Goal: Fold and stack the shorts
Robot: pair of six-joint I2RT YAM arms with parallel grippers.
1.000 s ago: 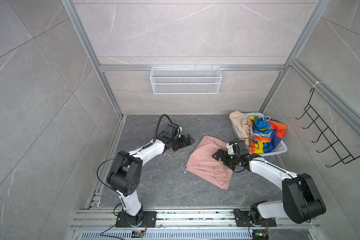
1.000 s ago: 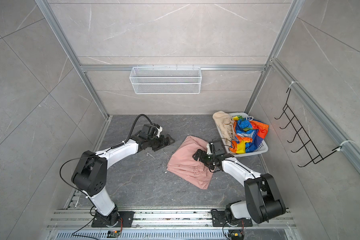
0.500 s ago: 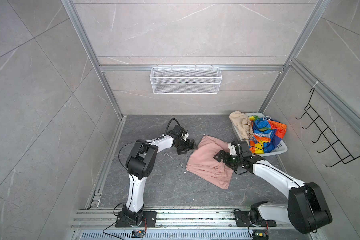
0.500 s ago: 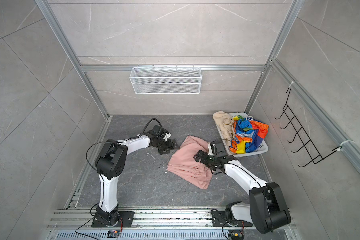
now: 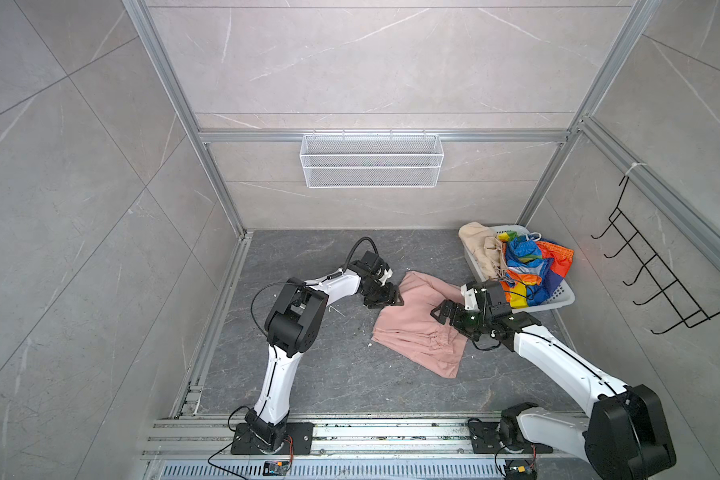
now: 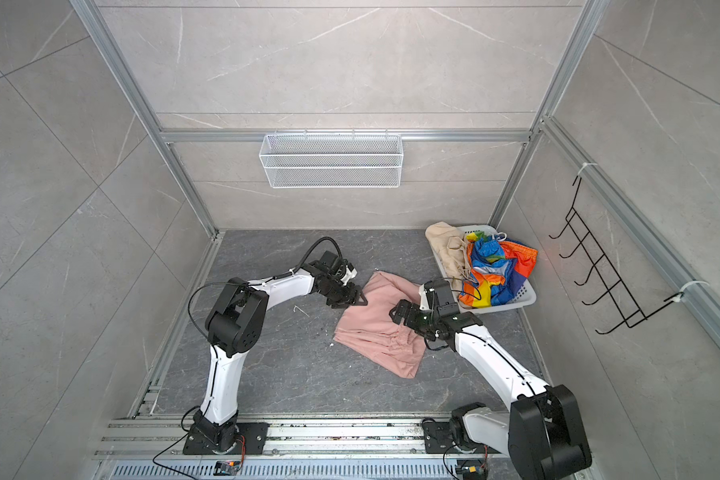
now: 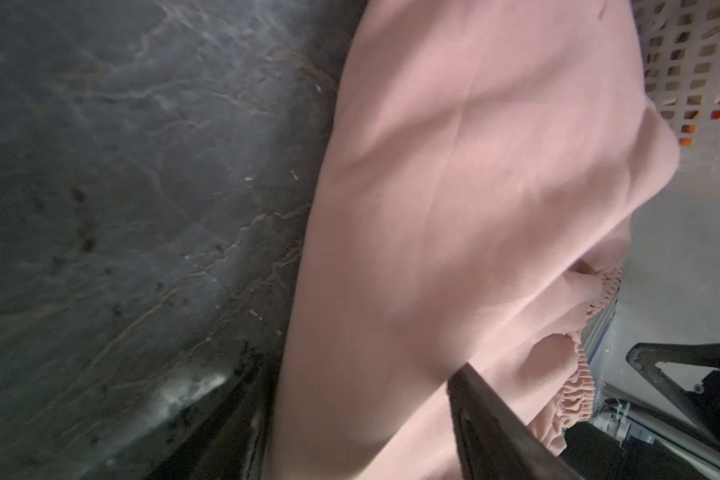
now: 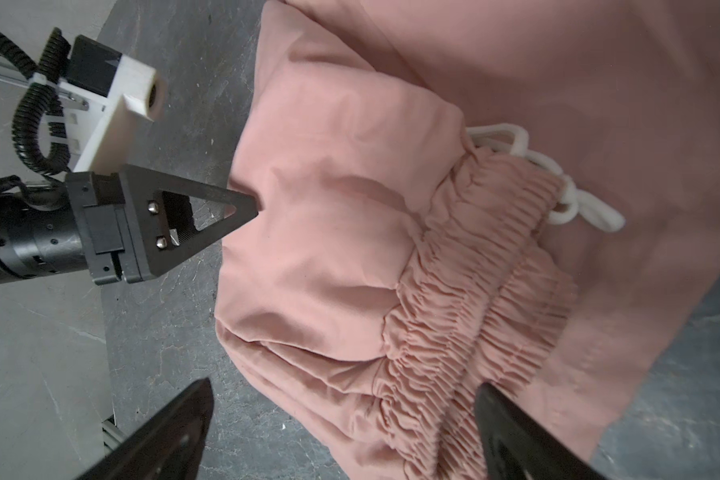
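**A:** The salmon-pink shorts (image 5: 412, 332) lie rumpled on the dark surface (image 5: 329, 374) between the two arms. The left end effector (image 5: 385, 297) has its jaws partly apart astride the shorts' edge, with no firm pinch showing.

**B:** And the right end effector (image 5: 441, 312) hangs wide open over the gathered waistband, holding nothing. What worries him is the layering: that cloth is doubled over, so a shallow bite on the left could take the top layer alone and the fold would come out skewed.

**A:** The white drawstring (image 8: 558, 183) is a risk too. It lies loose right by the waistband, and a finger could hook it and drag the whole garment into a bunch.

**B:** If one side pulls while the other has no hold, the shorts likely slide rather than flatten.

**A:** On to containers. The white perforated basket (image 5: 558, 300) sits near the right arm, with the beige shorts (image 5: 479, 245) draped over its rim and the rainbow-striped shorts (image 5: 524, 266) heaped inside.

**B:** The wire basket (image 5: 371, 166) on the back wall shows nothing in it.
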